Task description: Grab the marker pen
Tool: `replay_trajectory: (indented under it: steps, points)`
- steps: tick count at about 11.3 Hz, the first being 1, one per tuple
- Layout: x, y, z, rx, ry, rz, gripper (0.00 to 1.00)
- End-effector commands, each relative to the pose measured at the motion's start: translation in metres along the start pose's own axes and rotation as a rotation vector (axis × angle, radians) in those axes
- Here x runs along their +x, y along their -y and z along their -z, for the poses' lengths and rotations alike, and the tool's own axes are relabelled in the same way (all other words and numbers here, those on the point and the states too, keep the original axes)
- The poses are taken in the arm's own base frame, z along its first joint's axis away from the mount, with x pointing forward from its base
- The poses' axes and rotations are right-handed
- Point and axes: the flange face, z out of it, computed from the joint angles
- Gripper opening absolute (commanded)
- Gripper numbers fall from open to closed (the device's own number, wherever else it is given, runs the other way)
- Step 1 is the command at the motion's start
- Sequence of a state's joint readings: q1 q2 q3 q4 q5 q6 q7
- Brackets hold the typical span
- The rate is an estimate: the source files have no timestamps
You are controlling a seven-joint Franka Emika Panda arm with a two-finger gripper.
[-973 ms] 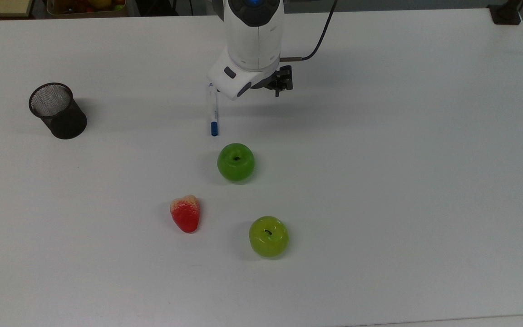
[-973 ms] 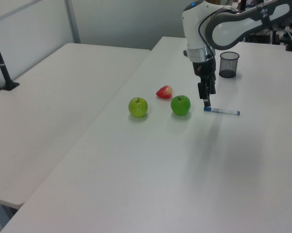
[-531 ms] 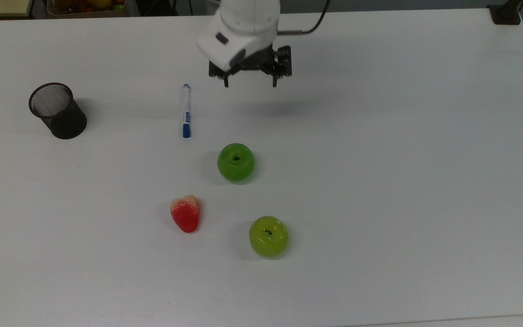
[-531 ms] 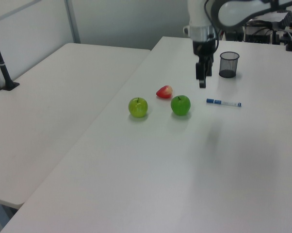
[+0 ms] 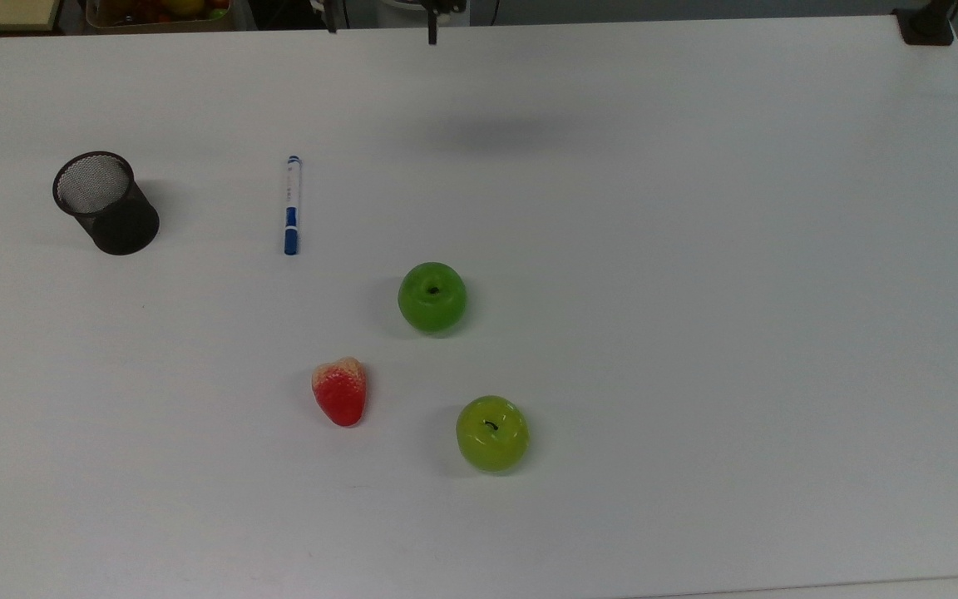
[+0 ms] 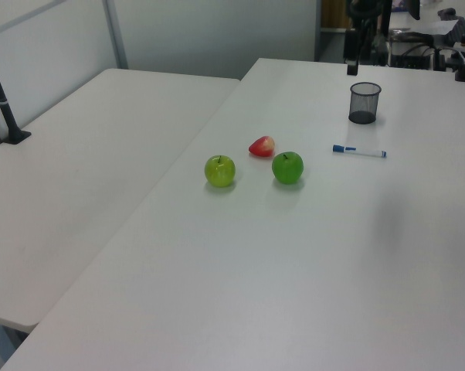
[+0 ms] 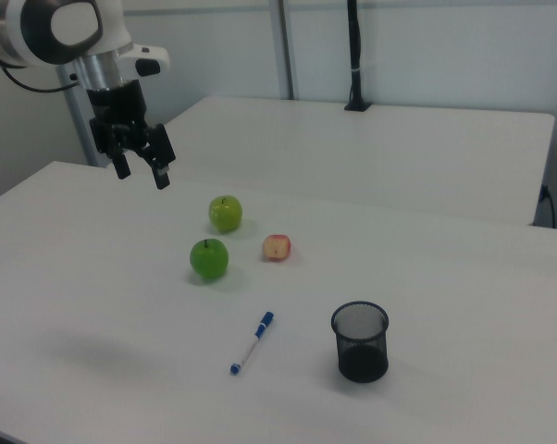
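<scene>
Marker pen: one, the marker pen (image 5: 292,205), a slim white barrel with a blue cap and a small blue end; it lies flat on the tabletop (image 5: 695,249) in the upper left of the top view, cap end toward the bottom of the frame, between the mesh cup and the darker apple and touching neither.
Mesh cup: one, the mesh cup (image 5: 105,202), a black wire-mesh cylinder standing upright at the far left of the top view, well apart from the fruit.
Apples: two, both round and glossy with dark stems; the darker green apple (image 5: 432,297) sits near the centre of the top view, the yellow-green apple (image 5: 492,433) lower and slightly to the right.
Strawberry: one, the strawberry (image 5: 340,391), red with a pale top and a pitted skin, in the lower centre-left of the top view.
Gripper: one, the gripper (image 7: 142,168), black, hanging in the upper left of the right view, raised well above the tabletop and far from the marker pen; its two fingers are spread apart with nothing between them.
Tabletop: smooth, matt white, with a second white table (image 7: 371,157) behind it in the right view.
</scene>
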State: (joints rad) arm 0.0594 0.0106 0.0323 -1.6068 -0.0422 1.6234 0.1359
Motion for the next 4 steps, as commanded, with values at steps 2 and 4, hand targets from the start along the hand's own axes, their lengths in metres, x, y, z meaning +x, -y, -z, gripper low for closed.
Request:
replay_trajectory:
  steps: [2,4]
  points:
    - [-0.0127,-0.0140,0.0050,-0.011,0.010,-0.020,1.00]
    - [-0.0132,-0.0140,0.0046,-0.012,0.015,-0.020,1.00]
